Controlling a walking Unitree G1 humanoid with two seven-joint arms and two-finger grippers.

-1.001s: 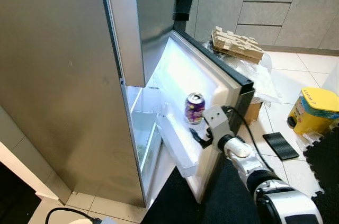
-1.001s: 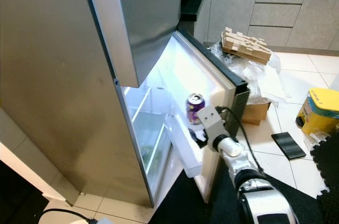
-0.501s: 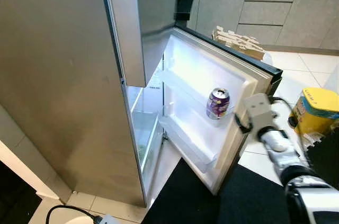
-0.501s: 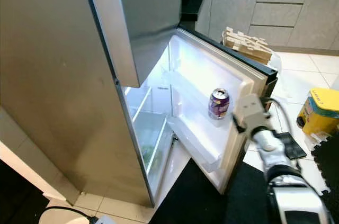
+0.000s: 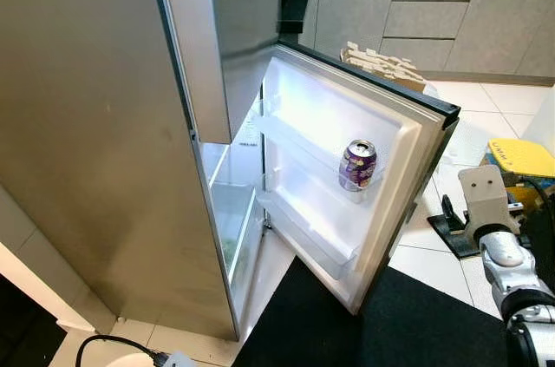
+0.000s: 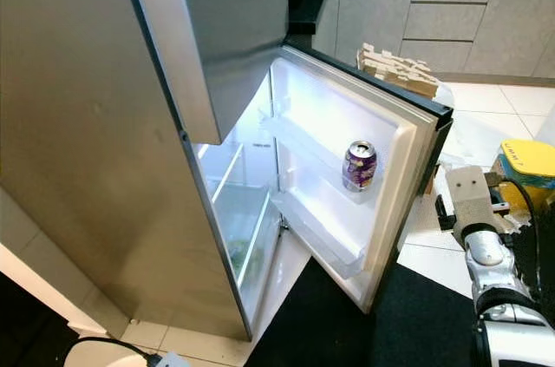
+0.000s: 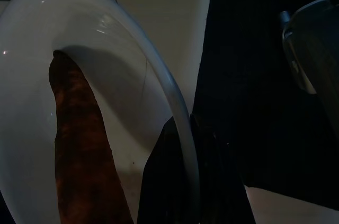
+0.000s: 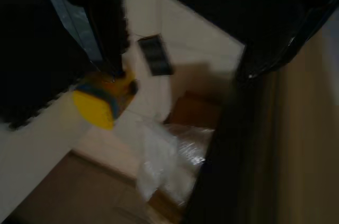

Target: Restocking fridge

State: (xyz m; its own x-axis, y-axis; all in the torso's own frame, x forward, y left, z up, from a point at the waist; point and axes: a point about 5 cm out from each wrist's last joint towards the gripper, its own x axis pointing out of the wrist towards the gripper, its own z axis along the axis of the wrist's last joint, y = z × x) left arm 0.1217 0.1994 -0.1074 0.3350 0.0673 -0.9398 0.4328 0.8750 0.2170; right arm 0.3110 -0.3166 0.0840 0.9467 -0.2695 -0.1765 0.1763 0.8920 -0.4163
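Left gripper [image 7: 180,181]: fingers pinched on rim of white round plate [image 7: 106,28] carrying one brown sausage-shaped item [image 7: 79,144]. One purple drink can [image 5: 357,165] upright on open fridge door [image 5: 347,141] shelf. Right gripper [image 5: 449,212]: beside door edge, finger gap cannot tell.

The fridge [image 5: 95,141] is brushed silver-grey outside, its open lower door [image 5: 329,167] bright white within and edged in black, and a purple can [image 5: 357,165] with a silver top stands on the door shelf. The floor is pale cream tile [image 5: 486,102] with a black mat [image 5: 416,324] over it, a yellow tub [image 5: 520,159] with a blue band beside grey cabinets [image 5: 434,29]. In the left wrist view a white plate [image 7: 122,70] carries a rusty brown, sausage-shaped thing [image 7: 85,150].
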